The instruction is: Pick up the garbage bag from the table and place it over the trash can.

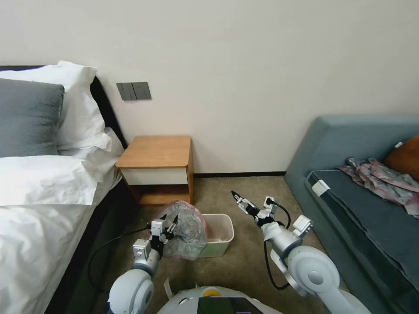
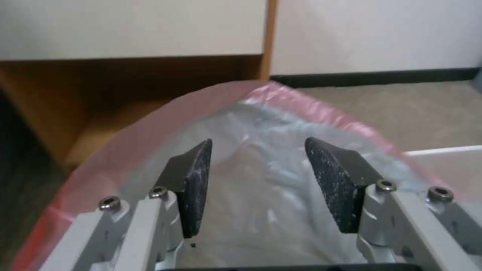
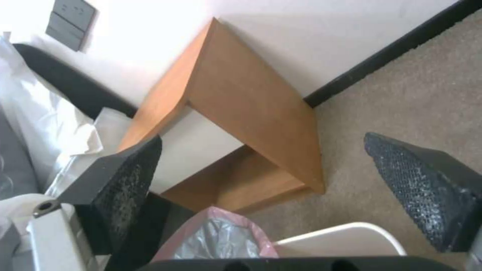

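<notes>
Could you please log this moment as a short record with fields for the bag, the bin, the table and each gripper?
garbage bag: draped over the left end of the trash can, pink rim up, mouth open
trash can: on the carpet, right part uncovered
table: top bare
left gripper: open, at the bag's mouth, fingers apart inside the rim
right gripper: open, raised in the air to the right of the trash can, holding nothing

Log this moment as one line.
left gripper: open, at garbage bag | bag: against trash can | right gripper: open, above carpet
</notes>
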{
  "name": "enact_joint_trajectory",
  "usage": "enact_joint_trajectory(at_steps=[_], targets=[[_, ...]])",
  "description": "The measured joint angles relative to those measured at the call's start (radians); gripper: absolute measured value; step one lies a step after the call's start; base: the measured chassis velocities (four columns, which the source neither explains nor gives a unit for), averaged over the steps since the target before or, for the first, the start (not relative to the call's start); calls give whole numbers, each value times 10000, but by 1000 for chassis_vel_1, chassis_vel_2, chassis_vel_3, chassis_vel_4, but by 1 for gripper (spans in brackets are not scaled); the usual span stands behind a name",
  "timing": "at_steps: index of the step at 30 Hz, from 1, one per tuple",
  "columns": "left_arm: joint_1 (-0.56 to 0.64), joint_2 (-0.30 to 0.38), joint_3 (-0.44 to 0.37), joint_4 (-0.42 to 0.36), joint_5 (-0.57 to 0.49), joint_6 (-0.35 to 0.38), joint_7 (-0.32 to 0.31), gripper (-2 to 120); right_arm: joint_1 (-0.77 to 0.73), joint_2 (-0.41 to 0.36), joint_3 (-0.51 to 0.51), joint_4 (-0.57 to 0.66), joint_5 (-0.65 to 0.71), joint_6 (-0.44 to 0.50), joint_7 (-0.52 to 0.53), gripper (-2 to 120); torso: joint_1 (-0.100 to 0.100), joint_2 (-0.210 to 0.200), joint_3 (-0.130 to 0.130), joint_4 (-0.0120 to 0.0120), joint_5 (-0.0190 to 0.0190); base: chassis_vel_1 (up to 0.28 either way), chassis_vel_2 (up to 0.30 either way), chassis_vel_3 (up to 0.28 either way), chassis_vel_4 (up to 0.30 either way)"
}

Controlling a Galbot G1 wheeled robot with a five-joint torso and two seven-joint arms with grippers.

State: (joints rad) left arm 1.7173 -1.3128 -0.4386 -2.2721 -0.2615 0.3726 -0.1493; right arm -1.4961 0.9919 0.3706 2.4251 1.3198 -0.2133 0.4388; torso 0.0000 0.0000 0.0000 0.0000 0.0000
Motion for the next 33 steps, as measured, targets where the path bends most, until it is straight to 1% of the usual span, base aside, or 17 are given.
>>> enact_joint_trajectory(at_steps=[1, 3, 4, 7, 11, 24, 33], targets=[[0, 0, 0, 0, 0, 0, 0, 52, 0, 0, 0, 0, 0, 0, 0, 100, 0, 0, 0, 0, 0, 0, 0, 0, 0], [-12, -53, 6, 93, 23, 52, -353, 53, 1, 22, -40, -39, -34, 3, -2, 100, 0, 0, 0, 0, 0, 0, 0, 0, 0], [-12, -53, 6, 93, 23, 52, -353, 53, 1, 22, -40, -39, -34, 3, -2, 100, 0, 0, 0, 0, 0, 0, 0, 0, 0], [-20, -122, 6, 170, 27, 62, -698, 52, 12, 55, -100, -95, -71, 3, -23, 100, 0, 0, 0, 0, 0, 0, 0, 0, 0], [-22, -179, 24, 256, 21, 62, -833, 52, 18, 92, -139, -135, -91, 2, -59, 100, 0, 0, 0, 0, 0, 0, 0, 0, 0], [-196, -256, 258, 703, 22, 58, -828, 50, 17, 142, -150, -165, -149, -5, -100, 100, 0, 0, 0, 0, 0, 0, 0, 0, 0], [-322, -387, 510, 948, 118, 48, -780, 42, 10, 166, -107, -192, -213, -2, -116, 100, 0, 0, 0, 0, 1, 0, 0, 0, 0]])
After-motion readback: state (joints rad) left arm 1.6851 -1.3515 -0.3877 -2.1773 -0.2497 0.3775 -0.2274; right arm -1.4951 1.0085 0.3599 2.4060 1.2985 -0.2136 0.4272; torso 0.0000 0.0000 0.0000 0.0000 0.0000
